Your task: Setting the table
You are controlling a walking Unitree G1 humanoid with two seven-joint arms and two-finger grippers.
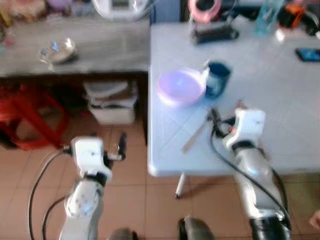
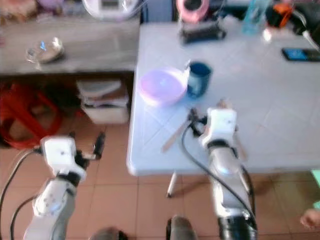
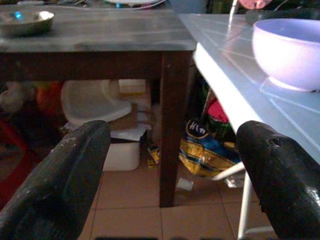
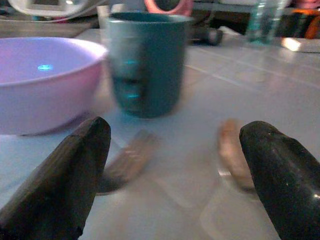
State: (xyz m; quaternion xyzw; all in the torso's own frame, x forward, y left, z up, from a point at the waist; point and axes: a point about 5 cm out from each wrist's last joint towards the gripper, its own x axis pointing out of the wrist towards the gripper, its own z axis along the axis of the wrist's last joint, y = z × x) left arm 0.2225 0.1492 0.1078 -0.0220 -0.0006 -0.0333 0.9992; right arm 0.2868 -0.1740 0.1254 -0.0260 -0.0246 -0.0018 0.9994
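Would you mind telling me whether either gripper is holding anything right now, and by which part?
Nothing is held. The right gripper is open above the table near the teal cup; the left gripper is open off the table.

The white counter (image 1: 280,95) carries a pink bowl (image 1: 181,87) near its left edge. Just right of the bowl stands a teal cup (image 1: 218,78). Nearer the robot than the bowl lies a wooden stick (image 1: 195,137); a phone (image 1: 307,54) lies well right.
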